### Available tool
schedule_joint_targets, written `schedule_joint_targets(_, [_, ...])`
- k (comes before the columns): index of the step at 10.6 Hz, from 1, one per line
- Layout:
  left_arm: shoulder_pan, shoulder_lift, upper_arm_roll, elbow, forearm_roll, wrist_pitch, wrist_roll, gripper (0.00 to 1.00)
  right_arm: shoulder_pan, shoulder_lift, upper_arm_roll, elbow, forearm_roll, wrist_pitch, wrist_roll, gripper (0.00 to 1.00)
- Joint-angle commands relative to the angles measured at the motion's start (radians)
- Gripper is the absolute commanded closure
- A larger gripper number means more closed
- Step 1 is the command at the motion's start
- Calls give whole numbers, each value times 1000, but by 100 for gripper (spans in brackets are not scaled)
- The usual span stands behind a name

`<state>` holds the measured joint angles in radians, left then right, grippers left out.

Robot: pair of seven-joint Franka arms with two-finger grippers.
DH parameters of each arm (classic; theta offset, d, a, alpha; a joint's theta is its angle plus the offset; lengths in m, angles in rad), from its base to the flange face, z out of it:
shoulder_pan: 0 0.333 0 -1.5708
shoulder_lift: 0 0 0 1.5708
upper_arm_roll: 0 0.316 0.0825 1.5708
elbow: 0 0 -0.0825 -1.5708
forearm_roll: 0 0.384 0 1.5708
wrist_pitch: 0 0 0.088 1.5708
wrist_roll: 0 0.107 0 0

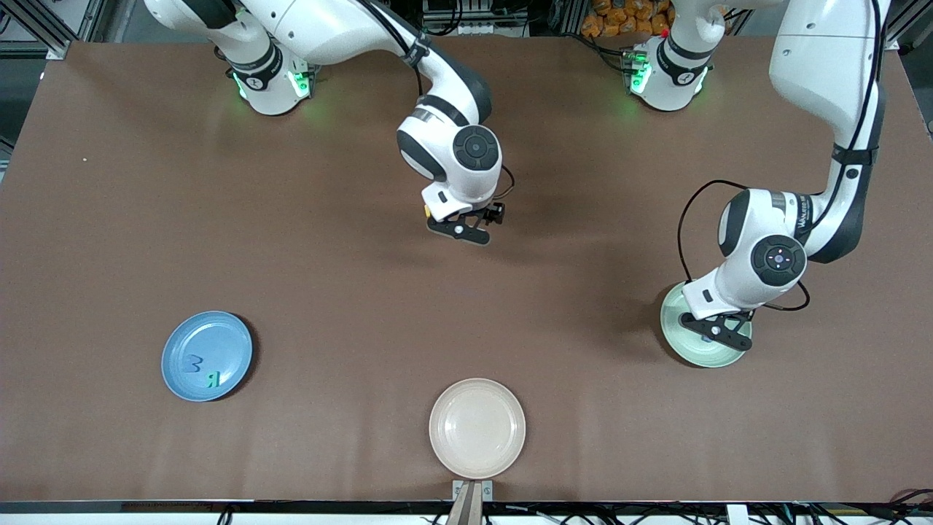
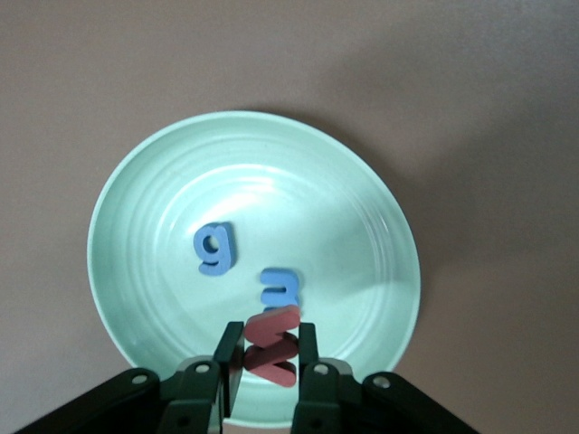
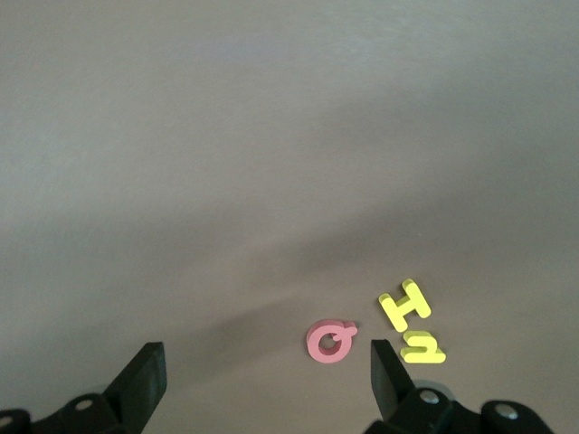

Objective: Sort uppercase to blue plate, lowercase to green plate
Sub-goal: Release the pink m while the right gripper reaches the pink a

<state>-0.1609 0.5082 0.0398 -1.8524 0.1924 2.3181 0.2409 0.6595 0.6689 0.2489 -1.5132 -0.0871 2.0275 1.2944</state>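
Left wrist view: my left pincer (image 2: 269, 354) grips the pinkish-red w (image 2: 271, 344), low centre of frame, directly over the green plate (image 2: 136, 190).
Right pincer (image 3: 262, 380): open, idle; red Q (image 3: 329, 341) on the table below its fingers.

Even overhead light falls on the brown table (image 1: 350, 292), bright without harshness; soft, blurred shadows lie under both arms and beside the blue plate (image 1: 207, 356); the cream-white plate (image 1: 477, 428) carries a faint sheen; the green plate (image 2: 181, 181) shows pale glare across its ridges in the left wrist view; green lamps glow at both bases; the right wrist view is dimmer, with a broad diffuse shadow on the table.
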Motion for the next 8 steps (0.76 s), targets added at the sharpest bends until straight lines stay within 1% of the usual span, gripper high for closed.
schedule_joint_targets(1, [-17, 13, 28, 21, -18, 30, 15, 0, -20, -41, 1, -45, 9, 8, 211, 0])
schedule_joint_targets(3, [-22, 9, 32, 42, -31, 30, 14, 0, -38, -41, 0, -51, -2, 7, 433, 0])
schedule_joint_targets(4, [-23, 4, 31, 51, -31, 30, 6, 0, -44, -55, 0, -77, -6, 5, 484, 0])
schedule_joint_targets(6, [-58, -32, 29, 62, -30, 23, 0, 0, -47, -92, 0, -165, -20, 22, 488, 0])
schedule_joint_targets(7, [-78, -51, 31, 64, -30, 15, -3, 0, -61, -129, 3, -233, -17, 75, 490, 0])
schedule_joint_targets(8, [-86, -69, 29, 64, -33, 4, -18, 0, -67, -181, 3, -325, -8, 162, 493, 0])
